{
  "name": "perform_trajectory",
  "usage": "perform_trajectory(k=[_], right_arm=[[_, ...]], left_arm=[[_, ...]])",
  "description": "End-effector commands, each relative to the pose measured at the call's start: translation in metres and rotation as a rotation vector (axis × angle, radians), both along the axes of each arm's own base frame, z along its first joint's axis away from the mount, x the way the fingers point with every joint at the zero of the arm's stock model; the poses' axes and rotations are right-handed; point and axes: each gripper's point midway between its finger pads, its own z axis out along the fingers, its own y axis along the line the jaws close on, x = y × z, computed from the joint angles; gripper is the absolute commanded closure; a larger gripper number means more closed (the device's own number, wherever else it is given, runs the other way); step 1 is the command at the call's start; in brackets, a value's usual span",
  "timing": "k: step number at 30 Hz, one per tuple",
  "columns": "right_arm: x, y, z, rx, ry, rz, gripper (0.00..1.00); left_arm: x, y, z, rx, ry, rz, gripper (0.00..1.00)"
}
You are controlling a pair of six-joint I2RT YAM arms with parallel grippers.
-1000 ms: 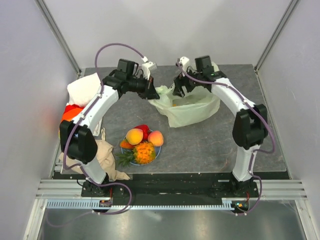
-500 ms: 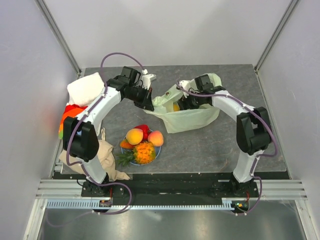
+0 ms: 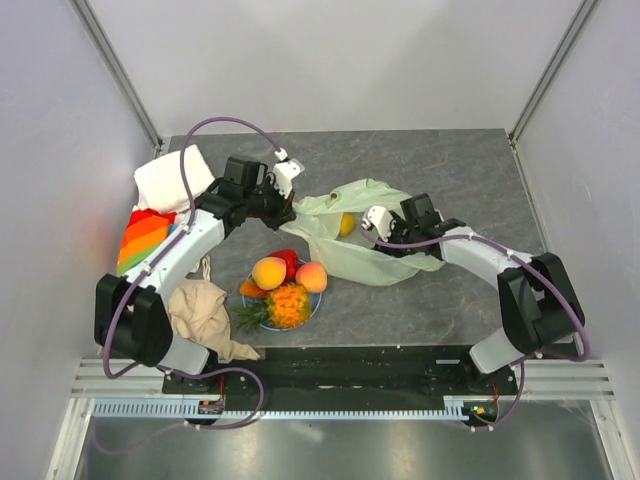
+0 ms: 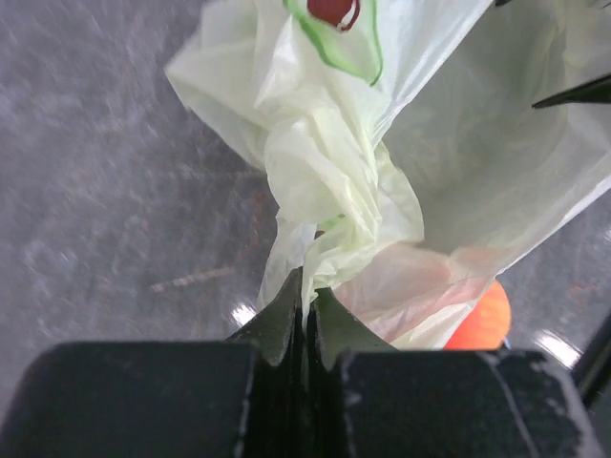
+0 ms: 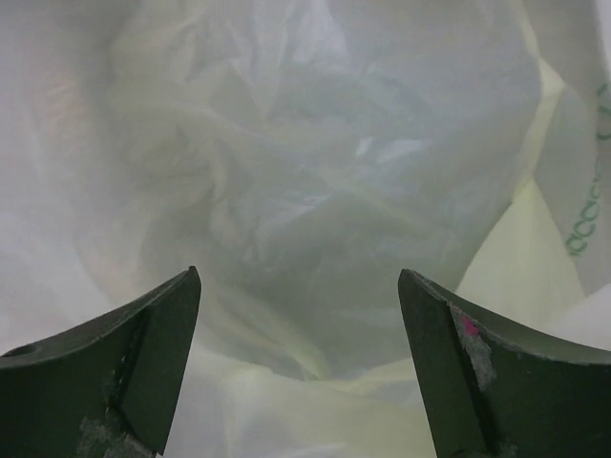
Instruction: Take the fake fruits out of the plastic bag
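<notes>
The bag (image 3: pixel 352 264) is laid mid-table, just behind the plate (image 3: pixel 246 299). Its twisted edge is pinched by the closed left gripper (image 4: pixel 307 286). The right gripper (image 5: pixel 298 277) is spread wide at the plastic, nothing grasped. 1 yellow fruit (image 3: pixel 346 222) is seen inside.

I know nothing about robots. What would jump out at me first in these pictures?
The pale green plastic bag sprawled mid-table draws the eye: the left hand pinches its twisted handle, while the right hand gapes open facing the crumpled film. Nearer the arms' bases, a blue plate holds bright fake fruits, and one yellow fruit shows at the bag's mouth.
</notes>
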Motion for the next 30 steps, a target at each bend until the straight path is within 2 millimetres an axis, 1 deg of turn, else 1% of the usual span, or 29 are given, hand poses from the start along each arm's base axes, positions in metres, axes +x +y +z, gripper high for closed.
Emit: perform_trajectory(k=[1,2,3,4,5,6,7,8,10,11,13,14,15,16,17,18,21,22,26,29,30], right_arm=[[0.062,0.032,0.056,0.131,-0.164,-0.002,0.08],[0.068,0.039,0.055,0.167,-0.131,-0.030,0.09],[0.080,0.051,0.071,0.217,-0.158,-0.020,0.10],[0.084,0.058,0.073,0.241,-0.146,-0.023,0.11],[0.088,0.065,0.065,0.256,-0.112,-0.025,0.14],[0.094,0.074,0.073,0.280,-0.121,-0.009,0.15],[0.097,0.078,0.071,0.286,-0.120,-0.005,0.16],[0.098,0.083,0.063,0.286,-0.106,0.001,0.16],[0.102,0.091,0.061,0.297,-0.105,0.018,0.15],[0.104,0.093,0.052,0.291,-0.091,0.019,0.14],[0.113,0.096,0.050,0.299,-0.087,-0.013,0.14],[0.116,0.097,0.043,0.302,-0.073,-0.026,0.14],[0.124,0.101,0.049,0.324,-0.095,-0.036,0.14],[0.127,0.105,0.050,0.351,-0.071,-0.072,0.14],[0.128,0.109,0.044,0.364,-0.044,-0.079,0.14],[0.135,0.114,0.051,0.390,-0.050,-0.088,0.14],[0.144,0.123,0.054,0.440,-0.032,-0.121,0.14],[0.146,0.124,0.053,0.446,-0.024,-0.128,0.14],[0.156,0.125,0.063,0.452,-0.056,-0.135,0.14],[0.160,0.126,0.064,0.461,-0.060,-0.156,0.13],[0.165,0.122,0.062,0.452,-0.071,-0.188,0.14]], left_arm=[[0.027,-0.010,0.026,0.015,-0.206,-0.085,0.98],[0.024,-0.014,0.028,-0.002,-0.205,-0.112,0.98],[0.023,-0.016,0.029,-0.007,-0.208,-0.126,0.98],[0.021,-0.018,0.027,-0.005,-0.205,-0.140,0.98],[0.017,-0.022,0.026,-0.001,-0.203,-0.156,0.98],[0.014,-0.024,0.024,0.008,-0.203,-0.173,0.98],[0.010,-0.027,0.022,0.012,-0.202,-0.188,0.98],[0.007,-0.028,0.020,0.021,-0.198,-0.198,0.98],[0.001,-0.031,0.014,0.033,-0.202,-0.222,0.98],[0.001,-0.030,0.015,0.038,-0.209,-0.222,0.98],[-0.001,-0.031,0.011,0.045,-0.202,-0.227,0.98],[-0.001,-0.030,0.010,0.049,-0.200,-0.223,0.98],[-0.002,-0.030,0.007,0.050,-0.192,-0.220,0.98],[-0.002,-0.031,0.006,0.051,-0.191,-0.222,0.98],[-0.003,-0.031,0.004,0.053,-0.185,-0.221,0.98],[-0.003,-0.032,0.004,0.053,-0.186,-0.221,0.98],[-0.003,-0.032,0.005,0.056,-0.188,-0.219,0.98],[-0.003,-0.031,0.004,0.059,-0.188,-0.217,0.98],[-0.004,-0.031,0.004,0.067,-0.195,-0.221,0.98],[-0.004,-0.031,0.005,0.067,-0.196,-0.222,0.98],[-0.004,-0.031,0.005,0.066,-0.196,-0.223,0.98]])
